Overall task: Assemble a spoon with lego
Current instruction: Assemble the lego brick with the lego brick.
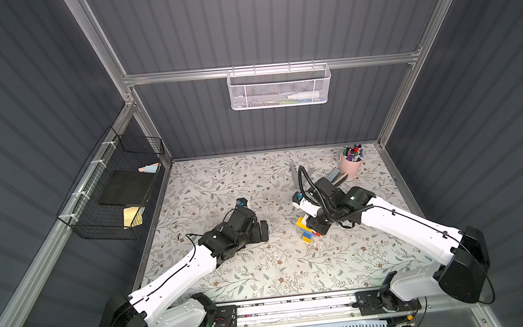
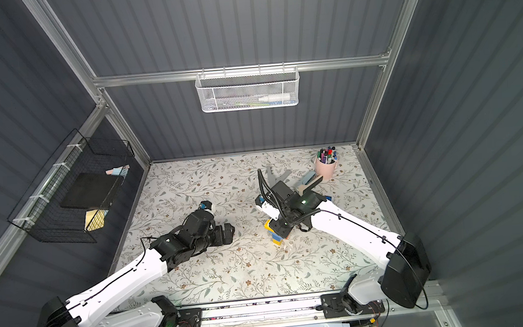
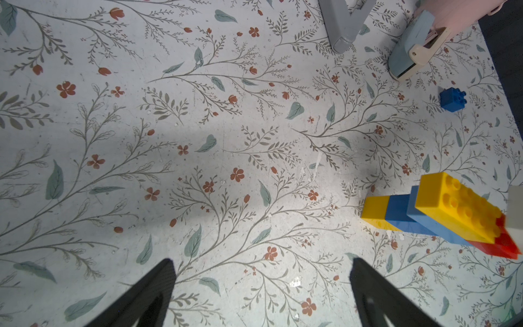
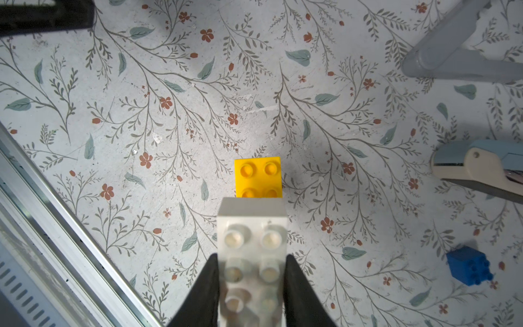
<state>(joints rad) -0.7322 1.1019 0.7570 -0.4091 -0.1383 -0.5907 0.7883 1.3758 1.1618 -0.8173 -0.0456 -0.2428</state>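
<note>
Top views, left to right: the left gripper (image 1: 263, 231) sits low over the floral table (image 1: 231, 278), left of centre, with nothing in it. In the left wrist view its jaws stand wide apart above bare tabletop, and both black fingers (image 3: 147, 294) are clear of any brick.

The spoon (image 1: 305, 232) stands upright just right of centre on the table, well apart from the left gripper. Its narrow yellow-and-blue end points down, on the table. The wider end of yellow, blue and red bricks is partly covered by the right arm in both top views.

In the right wrist view the right gripper (image 4: 252, 260) is clamped on a white brick (image 4: 252, 226), one finger on each long side. This brick sits over the spoon's yellow studs; I cannot tell whether the two touch.

Further right, a loose blue brick (image 3: 452, 99) rests alone on the table. Beyond it, toward the far right, are a grey V-shaped piece (image 3: 342, 25), a light-blue stapler (image 3: 410, 53) and a pink cup (image 1: 351, 165) of pens.
</note>
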